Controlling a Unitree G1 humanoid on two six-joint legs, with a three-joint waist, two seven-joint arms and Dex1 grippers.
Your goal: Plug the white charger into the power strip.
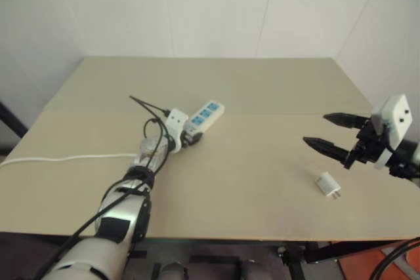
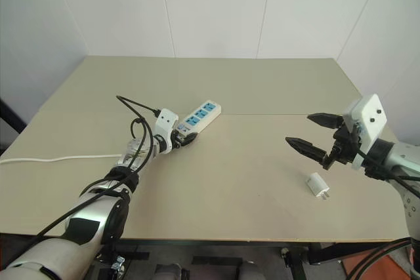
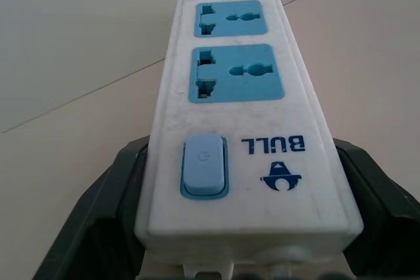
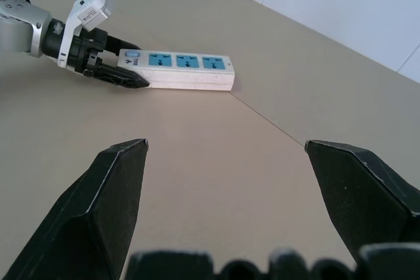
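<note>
My left gripper pinches the power strip by its switch end; pivoting there could swing it.

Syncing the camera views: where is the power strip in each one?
Left eye view: power strip left of centre, its near end in the left gripper.
Right eye view: left of centre, same hold.
Left wrist view: mid-frame, a black finger on each side.
Right wrist view: upper left.
Shared landmark: the table seam running past the strip's far end.
</note>
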